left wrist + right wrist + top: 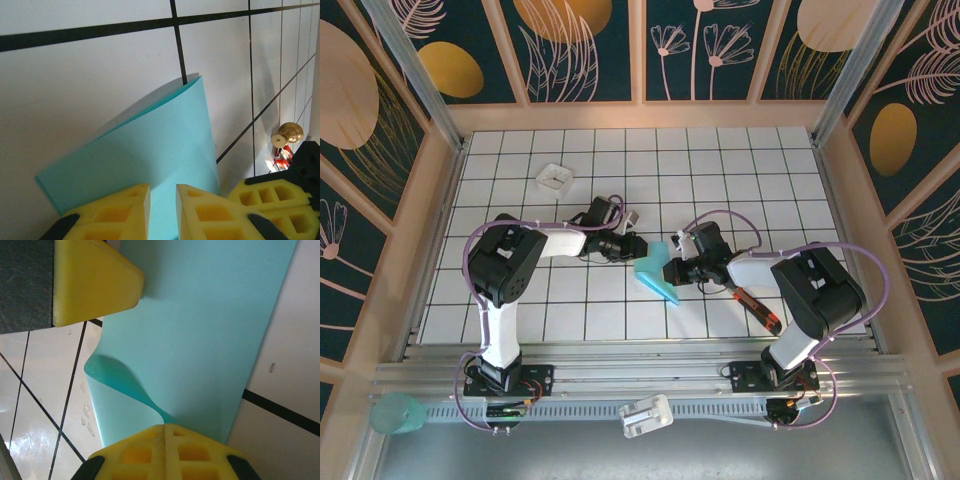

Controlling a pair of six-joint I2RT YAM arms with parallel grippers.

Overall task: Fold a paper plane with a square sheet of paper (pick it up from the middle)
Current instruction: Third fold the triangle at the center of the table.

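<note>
Pinching the thin curled turquoise sheet [200, 330], right gripper [165, 428] is closed; left gripper [162, 192] gapes slightly.

Both bent inward: left arm [505, 265] jaws narrowly parted, right arm [815, 290] jaws together.

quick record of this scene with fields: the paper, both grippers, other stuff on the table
paper sheet: turquoise, partly folded and curled, part of it raised off the grid table, between the two grippers
left gripper: fingers narrowly apart, sheet showing in the gap; grip unclear
right gripper: shut on the sheet's curled edge
white tray: far left part of the table, apart from the paper
red-and-black tool: lying at the table's near right
fold stage: not yet a plane
</note>
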